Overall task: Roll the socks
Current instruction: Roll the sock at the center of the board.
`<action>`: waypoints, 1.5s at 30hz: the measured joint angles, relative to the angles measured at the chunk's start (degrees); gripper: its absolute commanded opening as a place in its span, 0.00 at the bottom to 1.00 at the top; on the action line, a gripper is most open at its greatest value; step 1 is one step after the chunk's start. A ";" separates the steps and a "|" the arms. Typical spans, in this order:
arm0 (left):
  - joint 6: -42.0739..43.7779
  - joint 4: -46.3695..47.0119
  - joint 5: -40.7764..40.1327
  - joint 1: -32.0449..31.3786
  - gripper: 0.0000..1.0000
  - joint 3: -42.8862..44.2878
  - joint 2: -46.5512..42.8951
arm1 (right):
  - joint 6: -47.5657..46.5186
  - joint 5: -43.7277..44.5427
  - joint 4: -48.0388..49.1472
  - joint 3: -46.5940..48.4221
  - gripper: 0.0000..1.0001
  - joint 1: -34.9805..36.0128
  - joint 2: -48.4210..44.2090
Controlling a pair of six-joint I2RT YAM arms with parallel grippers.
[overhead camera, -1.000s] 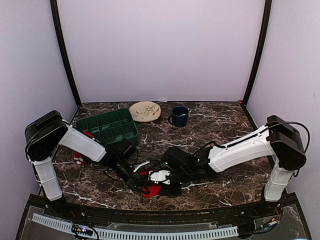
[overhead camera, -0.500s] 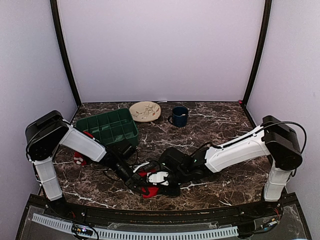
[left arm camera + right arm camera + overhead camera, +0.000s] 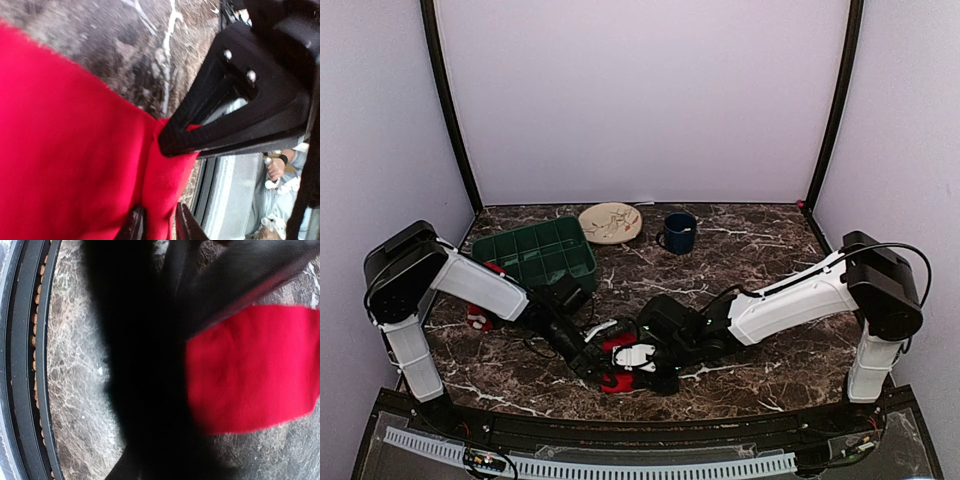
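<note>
Left wrist: my left claw [image 3: 159,227] pinched fold of red sock [image 3: 75,150] at near edge of bench [image 3: 760,260]. Right claw [image 3: 638,362] touched same sock; spread or closed, I couldn't tell. Best: keep fold taut, roll tight, claws not clashing. Bench dark marble, looked slick; pale walls around. Second sock [image 3: 477,318] lay beside green crate [image 3: 535,255].

The left arm [image 3: 480,285] and the right arm [image 3: 790,305] are wearing white shells between bulky black joint housings [image 3: 405,270], and thin black cables [image 3: 916,252] are looping beside them (a black triangular finger [image 3: 250,115] is carrying two silver screws [image 3: 227,54]).
</note>
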 measured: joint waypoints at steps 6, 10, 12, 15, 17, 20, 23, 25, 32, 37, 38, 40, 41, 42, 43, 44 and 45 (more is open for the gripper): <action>-0.50 -1.16 -7.98 1.40 0.32 0.00 -4.35 | 1.44 -0.98 0.35 0.02 0.04 -0.61 0.20; -1.01 -1.11 -12.55 2.19 0.32 0.02 -7.15 | 2.73 -1.33 0.35 0.00 0.04 -1.05 0.20; -1.09 -1.07 -14.43 2.45 0.32 0.02 -7.98 | 3.43 -1.84 0.33 0.00 0.04 -1.36 0.20; -1.31 -0.48 -17.05 2.54 0.32 -0.31 -9.07 | 5.05 -3.13 0.11 0.02 0.04 -2.21 0.20; -1.38 0.31 -18.56 2.54 0.32 -1.16 -10.32 | 6.10 -4.26 -0.15 0.00 0.04 -2.95 0.20; -1.44 1.42 -20.48 2.54 0.32 -2.78 -12.50 | 7.34 -6.49 -0.85 0.15 0.04 -4.31 0.35; -1.46 3.78 -22.14 2.54 0.32 -5.40 -15.37 | 8.46 -9.05 -2.43 1.73 0.04 -5.57 1.44; -1.49 5.62 -22.99 2.54 0.32 -7.56 -17.92 | 9.07 -10.88 -3.76 3.23 0.04 -6.25 2.49; -1.14 9.18 -25.05 0.57 0.32 -10.45 -21.42 | 10.49 -17.75 -8.22 8.20 0.04 -8.11 5.90; -0.39 10.08 -27.41 -3.85 0.32 -10.71 -21.46 | 12.31 -23.15 -9.46 9.14 0.04 -10.14 7.21; -0.33 10.34 -27.91 -4.59 0.32 -10.84 -21.49 | 12.74 -24.06 -9.77 9.20 0.04 -10.60 7.48; -0.15 10.95 -28.74 -5.64 0.32 -11.32 -21.73 | 13.38 -25.77 -10.36 9.25 0.04 -11.37 8.04; -0.11 11.13 -29.03 -5.90 0.32 -11.72 -22.01 | 13.62 -26.58 -10.54 9.29 0.04 -11.65 8.37; -0.07 11.45 -29.35 -6.03 0.32 -12.22 -22.47 | 14.03 -27.50 -10.69 9.31 0.04 -11.96 8.74; 0.04 11.61 -29.68 -6.23 0.32 -12.66 -22.95 | 14.36 -28.13 -10.75 9.33 0.04 -12.15 9.01; 0.11 11.74 -29.86 -6.34 0.32 -12.96 -23.43 | 14.62 -28.89 -10.78 9.35 0.04 -12.31 9.29; 0.28 11.74 -29.99 -6.45 0.32 -13.09 -23.74 | 14.86 -29.62 -10.86 9.38 0.04 -12.57 9.57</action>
